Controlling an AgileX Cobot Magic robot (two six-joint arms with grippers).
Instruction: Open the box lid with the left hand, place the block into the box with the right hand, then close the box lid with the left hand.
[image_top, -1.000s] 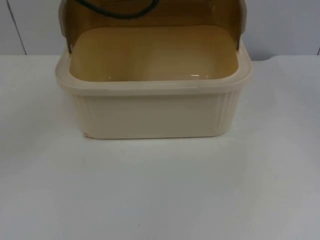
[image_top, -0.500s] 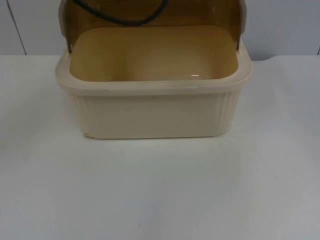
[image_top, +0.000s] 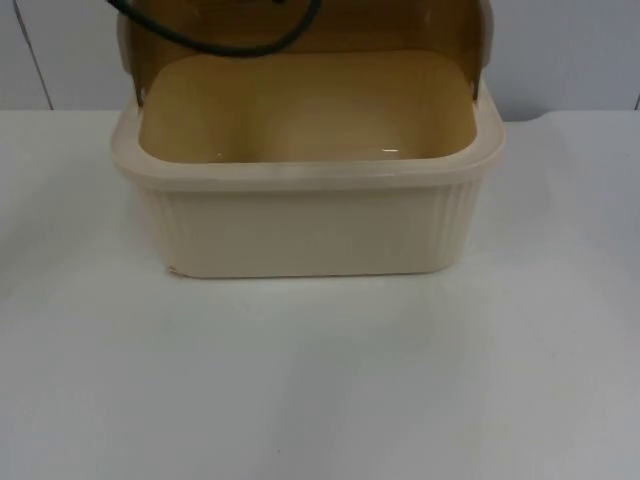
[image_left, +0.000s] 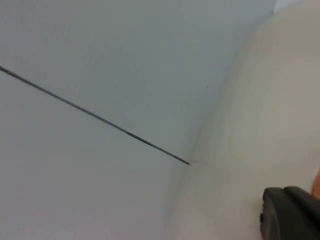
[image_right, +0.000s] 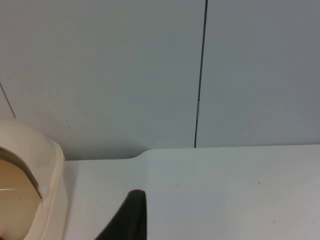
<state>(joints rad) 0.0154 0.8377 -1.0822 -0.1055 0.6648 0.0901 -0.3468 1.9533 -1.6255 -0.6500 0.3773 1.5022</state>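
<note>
Cream box (image_top: 305, 215) on the desk (image_top: 320, 380) is seen with its amber lid (image_top: 300, 25) raised and no block inside, so placing and closing are judged outstanding; the left hand (image_left: 292, 215) and right hand (image_right: 127, 217) are apart.

Almost nothing differs across the top view. The one change is above the box (image_top: 305, 165), in front of its raised brown lid (image_top: 300, 25): the dark curved line seen against the lid sits a little further to the picture's left than a second ago, its left end now reaching the lid's upper left corner and running out of the picture there
</note>
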